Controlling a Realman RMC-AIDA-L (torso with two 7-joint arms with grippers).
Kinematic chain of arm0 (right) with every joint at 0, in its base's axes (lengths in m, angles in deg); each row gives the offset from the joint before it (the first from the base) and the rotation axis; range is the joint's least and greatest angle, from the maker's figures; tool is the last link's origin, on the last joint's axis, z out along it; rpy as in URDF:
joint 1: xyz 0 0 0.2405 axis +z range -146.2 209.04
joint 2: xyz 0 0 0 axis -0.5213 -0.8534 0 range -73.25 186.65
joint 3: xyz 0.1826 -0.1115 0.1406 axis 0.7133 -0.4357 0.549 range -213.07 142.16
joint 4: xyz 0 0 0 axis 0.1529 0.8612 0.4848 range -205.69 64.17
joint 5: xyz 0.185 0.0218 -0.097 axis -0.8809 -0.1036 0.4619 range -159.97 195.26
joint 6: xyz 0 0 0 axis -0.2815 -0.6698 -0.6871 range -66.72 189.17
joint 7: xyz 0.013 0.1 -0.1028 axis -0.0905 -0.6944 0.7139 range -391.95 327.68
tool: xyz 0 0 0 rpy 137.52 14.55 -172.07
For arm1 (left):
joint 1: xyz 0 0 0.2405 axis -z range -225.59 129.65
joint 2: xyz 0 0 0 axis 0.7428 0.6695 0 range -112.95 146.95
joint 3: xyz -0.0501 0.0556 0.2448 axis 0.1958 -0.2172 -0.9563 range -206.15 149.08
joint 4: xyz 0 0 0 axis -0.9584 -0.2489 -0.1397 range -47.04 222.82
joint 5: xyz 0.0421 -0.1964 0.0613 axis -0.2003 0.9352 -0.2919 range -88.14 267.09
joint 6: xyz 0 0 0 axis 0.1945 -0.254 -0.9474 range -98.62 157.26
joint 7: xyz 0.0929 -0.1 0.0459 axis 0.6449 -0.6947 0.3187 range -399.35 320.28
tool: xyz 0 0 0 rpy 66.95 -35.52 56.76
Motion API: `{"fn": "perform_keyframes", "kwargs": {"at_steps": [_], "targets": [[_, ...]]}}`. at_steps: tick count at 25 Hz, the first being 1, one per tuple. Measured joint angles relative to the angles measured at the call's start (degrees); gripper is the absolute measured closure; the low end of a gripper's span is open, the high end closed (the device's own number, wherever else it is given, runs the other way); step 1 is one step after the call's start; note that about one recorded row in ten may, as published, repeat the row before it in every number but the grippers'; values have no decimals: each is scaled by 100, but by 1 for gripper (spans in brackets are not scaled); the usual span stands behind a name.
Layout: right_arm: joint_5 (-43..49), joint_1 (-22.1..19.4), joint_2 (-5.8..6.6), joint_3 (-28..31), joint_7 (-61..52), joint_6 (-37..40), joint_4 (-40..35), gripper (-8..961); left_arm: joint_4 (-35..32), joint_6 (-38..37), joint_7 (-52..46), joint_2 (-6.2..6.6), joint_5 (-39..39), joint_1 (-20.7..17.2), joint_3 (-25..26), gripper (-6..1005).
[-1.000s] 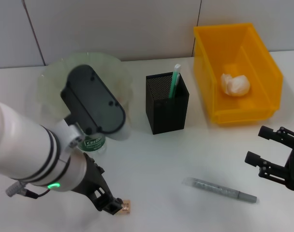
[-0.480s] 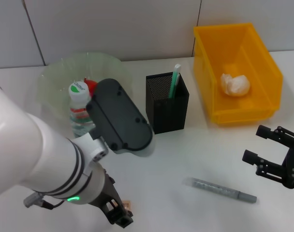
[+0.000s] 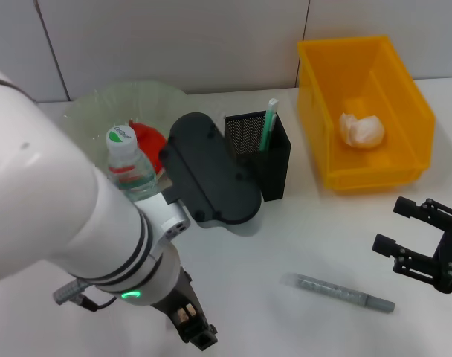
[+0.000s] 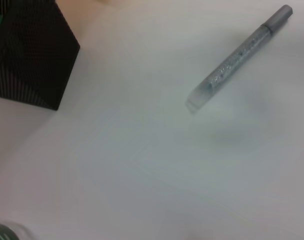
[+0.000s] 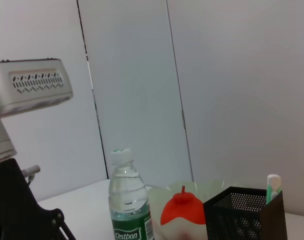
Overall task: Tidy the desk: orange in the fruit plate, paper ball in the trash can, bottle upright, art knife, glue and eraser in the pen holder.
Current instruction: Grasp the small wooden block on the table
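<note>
Left arm has swung rightward since a second ago, uncovering the upright bottle (image 3: 129, 167) by the fruit plate (image 3: 85, 115); left gripper (image 3: 195, 330) low at near edge, finger state cannot tell. Right gripper (image 3: 418, 245) at near right, jaws wide, empty. Art knife (image 3: 345, 292) lies flat between them; paper ball (image 3: 361, 130) in the trash can (image 3: 404, 97).

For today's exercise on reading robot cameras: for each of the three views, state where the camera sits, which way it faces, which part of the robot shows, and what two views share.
Head view: on the head, looking forward and down at the desk; shows the left arm, left gripper low near the front edge, and right gripper open.
Left wrist view: on the left wrist, looking down at the art knife and pen holder; none of the robot shows.
Right wrist view: on the right wrist, looking level across the desk at the upright bottle; the left arm shows.
Shared: all three show the pen holder.
</note>
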Motion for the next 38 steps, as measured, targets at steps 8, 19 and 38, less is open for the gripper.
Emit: {"fn": "perform_keyframes", "kwargs": {"at_steps": [8, 19, 38], "targets": [[11, -21, 0, -27, -1, 1, 1, 186, 496, 60, -4, 0, 6, 384, 9, 219], [15, -4, 0, -31, 14, 5, -38, 186, 799, 67, 20, 0, 0, 503, -1, 258], [85, 54, 0, -23, 42, 1, -176, 186, 1035, 247, 65, 0, 32, 528, -205, 345]]}}
